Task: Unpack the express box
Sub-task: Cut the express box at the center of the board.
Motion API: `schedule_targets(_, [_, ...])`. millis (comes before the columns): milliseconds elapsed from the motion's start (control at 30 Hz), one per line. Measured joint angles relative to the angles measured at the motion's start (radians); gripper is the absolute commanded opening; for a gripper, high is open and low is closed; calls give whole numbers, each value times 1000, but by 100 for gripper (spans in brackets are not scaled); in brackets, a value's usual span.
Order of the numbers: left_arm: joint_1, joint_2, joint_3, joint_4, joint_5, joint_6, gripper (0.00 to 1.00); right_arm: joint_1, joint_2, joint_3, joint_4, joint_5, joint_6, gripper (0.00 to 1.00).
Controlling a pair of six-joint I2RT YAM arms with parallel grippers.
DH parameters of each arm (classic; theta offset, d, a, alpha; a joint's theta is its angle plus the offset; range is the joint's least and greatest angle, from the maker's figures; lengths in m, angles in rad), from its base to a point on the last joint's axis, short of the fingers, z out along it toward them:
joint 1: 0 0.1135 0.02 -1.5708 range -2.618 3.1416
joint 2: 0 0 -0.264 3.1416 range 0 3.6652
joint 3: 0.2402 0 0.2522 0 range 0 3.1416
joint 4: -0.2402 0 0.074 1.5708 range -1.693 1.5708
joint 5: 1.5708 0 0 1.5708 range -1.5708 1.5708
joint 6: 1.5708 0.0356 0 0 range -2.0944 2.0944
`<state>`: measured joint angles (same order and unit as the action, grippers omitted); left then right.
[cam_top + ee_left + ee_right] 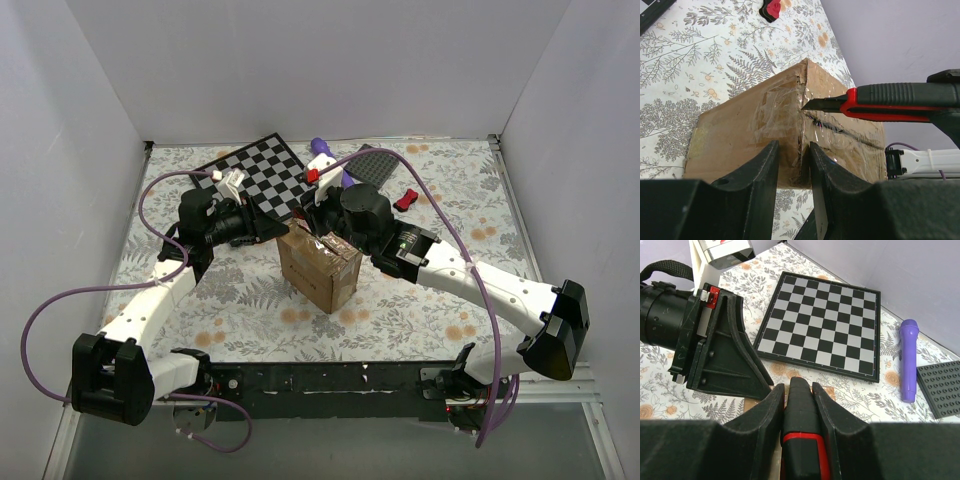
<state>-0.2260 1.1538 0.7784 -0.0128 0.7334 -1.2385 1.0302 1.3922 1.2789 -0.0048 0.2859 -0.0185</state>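
The right tool [796,390] is clenched on a red-and-black utility knife [900,100], blade tip at the glossy packing tape [780,112] on the express box [730,135]. The left tool [792,150] straddles the carton's far left corner; whether it pinches I cannot tell. The box stands mid-way on the counter [675,60]: stiff corrugated card, probably light and apt to skid, best braced at its corners.

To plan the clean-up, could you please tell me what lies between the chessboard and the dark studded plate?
A purple cylindrical object lies between the chessboard and the dark studded plate, seen most clearly in the right wrist view.
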Motion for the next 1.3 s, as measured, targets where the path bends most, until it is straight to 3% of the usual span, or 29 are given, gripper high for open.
schedule_targets(1033, [-7,-5,-17,14,34,-45,0,18,-61,-52,-20,31,50,1])
schedule_targets(1133, [-7,-5,-18,17,34,-52,12,23,-61,-52,-18,53,59,1])
schedule_targets(1167, [-7,-5,-18,16,34,-53,24,25,-60,-52,-17,59,61,1])
schedule_targets(1200, [-7,-5,-18,16,34,-53,29,27,-60,-52,-17,65,63,1])
schedule_targets(1300, [-7,-3,-18,18,34,-56,36,31,-53,-42,-21,78,64,1])
